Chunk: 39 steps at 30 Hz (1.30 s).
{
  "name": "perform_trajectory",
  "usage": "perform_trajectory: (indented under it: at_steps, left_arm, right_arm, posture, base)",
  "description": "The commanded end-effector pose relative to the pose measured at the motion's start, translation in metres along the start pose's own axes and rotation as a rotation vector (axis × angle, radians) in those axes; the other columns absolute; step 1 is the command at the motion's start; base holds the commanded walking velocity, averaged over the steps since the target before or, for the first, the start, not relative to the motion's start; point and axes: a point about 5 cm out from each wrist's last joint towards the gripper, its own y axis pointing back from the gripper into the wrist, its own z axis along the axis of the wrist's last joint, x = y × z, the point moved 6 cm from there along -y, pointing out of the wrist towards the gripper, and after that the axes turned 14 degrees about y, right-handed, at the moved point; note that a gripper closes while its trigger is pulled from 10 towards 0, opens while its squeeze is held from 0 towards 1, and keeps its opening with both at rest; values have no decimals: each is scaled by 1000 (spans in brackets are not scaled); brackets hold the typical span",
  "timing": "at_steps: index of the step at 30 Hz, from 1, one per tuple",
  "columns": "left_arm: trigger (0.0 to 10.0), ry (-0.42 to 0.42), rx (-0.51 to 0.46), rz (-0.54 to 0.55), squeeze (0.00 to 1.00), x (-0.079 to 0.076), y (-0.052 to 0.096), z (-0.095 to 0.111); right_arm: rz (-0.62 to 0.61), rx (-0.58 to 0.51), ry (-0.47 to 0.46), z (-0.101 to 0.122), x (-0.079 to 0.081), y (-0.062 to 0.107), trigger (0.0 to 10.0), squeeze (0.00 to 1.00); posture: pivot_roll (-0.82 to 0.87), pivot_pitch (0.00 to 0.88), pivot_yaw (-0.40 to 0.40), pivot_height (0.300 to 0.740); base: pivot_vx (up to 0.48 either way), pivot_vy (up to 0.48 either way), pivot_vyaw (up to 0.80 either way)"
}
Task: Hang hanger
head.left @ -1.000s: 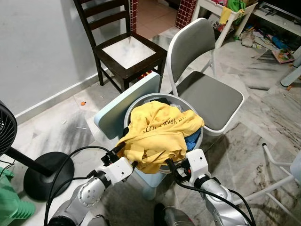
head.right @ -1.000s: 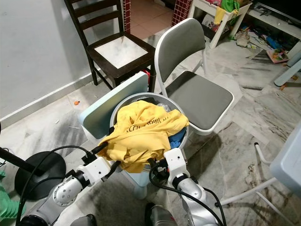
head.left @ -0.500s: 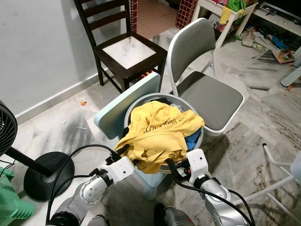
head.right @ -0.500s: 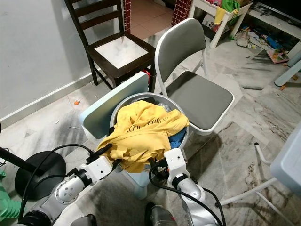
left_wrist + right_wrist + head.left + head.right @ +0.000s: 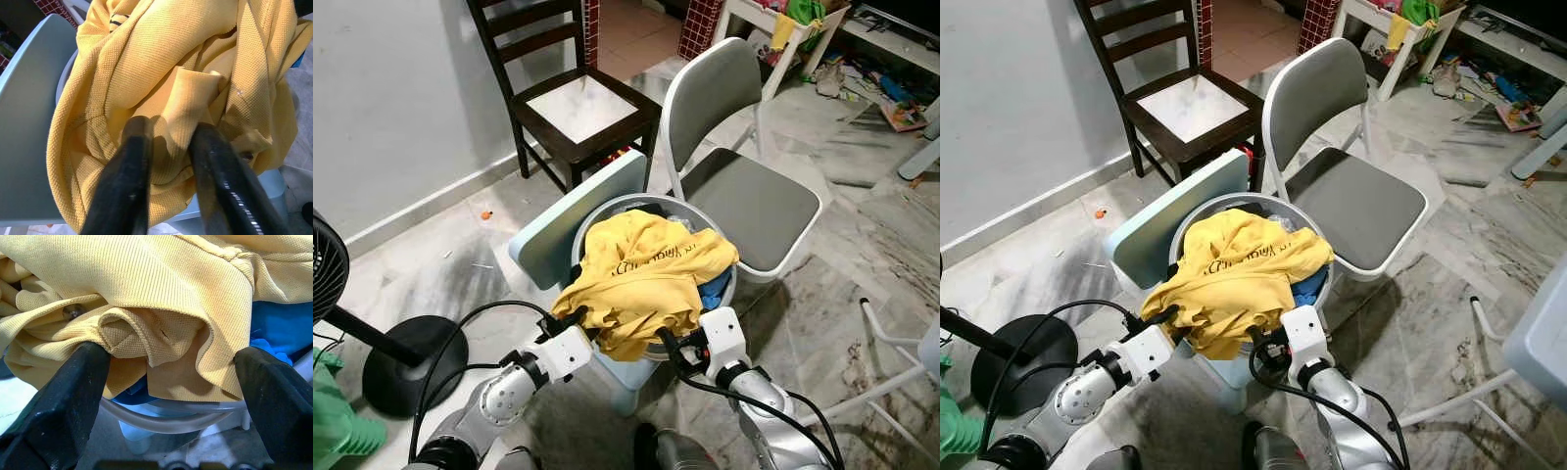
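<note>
Since a second ago the left gripper (image 5: 570, 317) has barely moved at the edge of the yellow shirt (image 5: 646, 274), its tips still in the cloth at about 8 o'clock of the bucket (image 5: 592, 217); the right arm has barely shifted.

Left eye view: the shirt is heaped over the bucket, which sits on a pale blue stool (image 5: 570, 223) in front of a grey folding chair (image 5: 744, 196) and a dark wooden chair (image 5: 573, 98). No hanger can be made out — if one is here, it is buried under the cloth. I judge the task barely begun: nothing is lifted, nothing hung.

Right eye view: the right gripper (image 5: 1271, 343) sits at about 5 o'clock of the bucket, right up against the shirt's drooping hem.

Left wrist view: the two black fingers (image 5: 129, 181) stand a little apart with a fold of yellow knit between them, touching both — closing on the shirt, though I cannot tell whether the pinch is firm.

Right wrist view: the fingers (image 5: 68, 396) are spread wide, the rolled yellow hem lying between them, blue cloth (image 5: 281, 328) behind it and the bucket rim just beneath — nothing gripped.
</note>
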Motion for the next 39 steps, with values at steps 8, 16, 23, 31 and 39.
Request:
perform_trajectory:
  at_steps: [8, 16, 23, 31, 39]
  left_arm:
    - [0, 2, 1, -6, 0, -1, 0, -1]
    - [0, -21, -15, 11, 0, 4, -1, 3]
    - [0, -85, -225, 101, 0, 32, -12, 57]
    - [0, -143, -523, 144, 0, 45, -17, 144]
    - [0, -49, -599, 52, 0, 27, -29, 179]
  right_arm:
    - [-7, 18, -8, -7, 1, 1, 10000, 141]
    - [-6, 16, -9, -6, 1, 0, 10000, 141]
    - [-7, 13, -10, -5, 2, -1, 10000, 137]
    - [-6, 10, -17, -3, 5, -7, 10000, 137]
    - [-8, 0, -22, 0, 6, -11, 10000, 141]
  posture:
    - [-100, 192, -66, 740]
    - [-96, 190, -67, 740]
    - [-87, 184, -62, 740]
    - [-62, 177, -50, 740]
    - [-69, 170, -41, 740]
  base:
    - [0, 0, 0]
    - [0, 0, 0]
    - [0, 0, 0]
    - [0, 0, 0]
    - [0, 0, 0]
